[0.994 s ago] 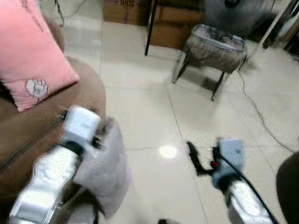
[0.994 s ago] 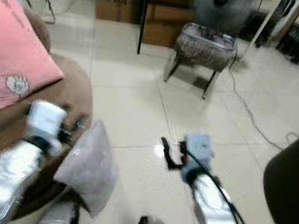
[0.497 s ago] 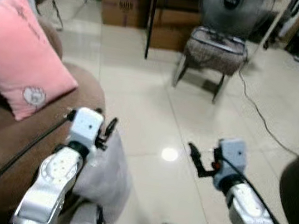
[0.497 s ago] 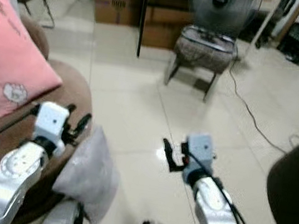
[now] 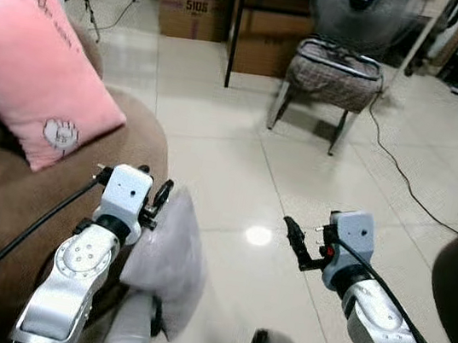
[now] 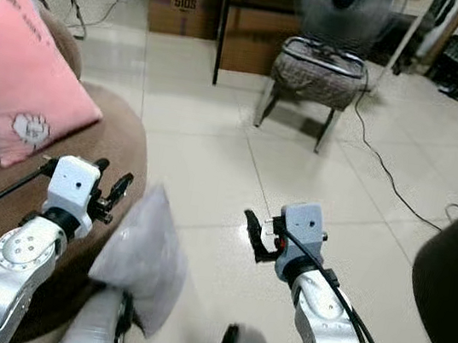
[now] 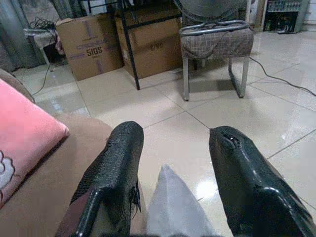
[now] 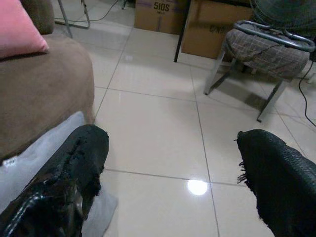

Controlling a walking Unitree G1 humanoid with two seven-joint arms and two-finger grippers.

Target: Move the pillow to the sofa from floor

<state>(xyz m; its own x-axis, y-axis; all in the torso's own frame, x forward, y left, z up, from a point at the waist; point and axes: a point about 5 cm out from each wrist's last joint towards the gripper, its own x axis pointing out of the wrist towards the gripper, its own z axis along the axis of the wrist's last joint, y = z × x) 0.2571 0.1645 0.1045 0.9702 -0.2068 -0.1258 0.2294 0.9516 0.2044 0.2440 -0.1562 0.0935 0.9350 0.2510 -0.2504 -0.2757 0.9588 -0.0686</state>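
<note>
Left gripper has edged along, fingers spread above soft grey fabric pillow beside rounded brown sofa; right gripper released, off pillow.

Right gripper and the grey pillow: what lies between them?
Bare floor tile with a lamp glare spot, by the left eye view. The right gripper, open, hangs apart from the grey pillow, which stands below the left gripper's open fingers.

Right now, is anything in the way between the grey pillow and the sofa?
Nothing visible. The pillow leans right beside the sofa, just under the open left gripper. A pink cushion takes part of the seat.
</note>
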